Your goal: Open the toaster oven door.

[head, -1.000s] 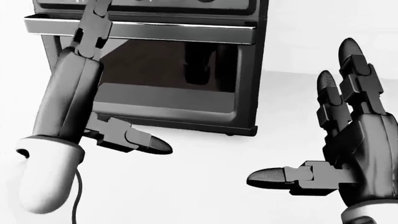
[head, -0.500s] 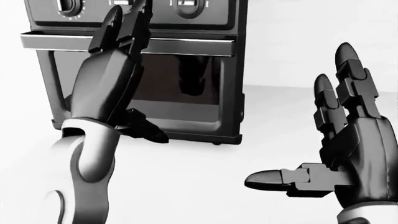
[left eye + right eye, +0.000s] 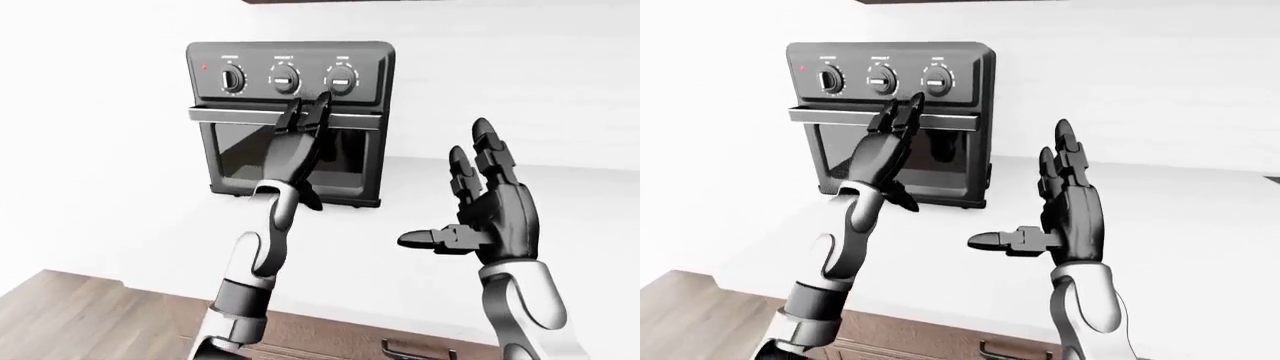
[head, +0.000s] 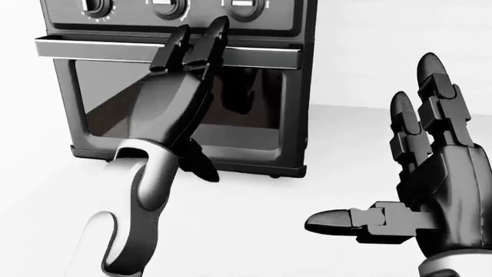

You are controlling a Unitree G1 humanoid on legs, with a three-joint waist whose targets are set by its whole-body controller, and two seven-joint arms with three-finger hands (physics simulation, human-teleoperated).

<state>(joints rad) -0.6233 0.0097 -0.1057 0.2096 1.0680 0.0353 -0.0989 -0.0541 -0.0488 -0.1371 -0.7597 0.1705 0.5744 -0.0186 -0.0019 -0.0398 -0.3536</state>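
A black toaster oven with three knobs stands on the white counter, its glass door shut. A silver handle bar runs across the top of the door. My left hand reaches up against the door, open, with its straight fingers lying across the middle of the handle bar and the thumb pointing down. I cannot tell whether the fingers hook the bar. My right hand hovers open to the right of the oven, fingers spread upward, thumb pointing left, holding nothing.
The white counter spreads around the oven, with a white wall behind it. In the left-eye view, a wooden cabinet front shows at the bottom left, and a cabinet pull sits below the counter edge.
My left hand has slid rightward along the handle bar from its left part to the middle, and the forearm has swung in under it. The view has shifted slightly. The right hand has stayed put.
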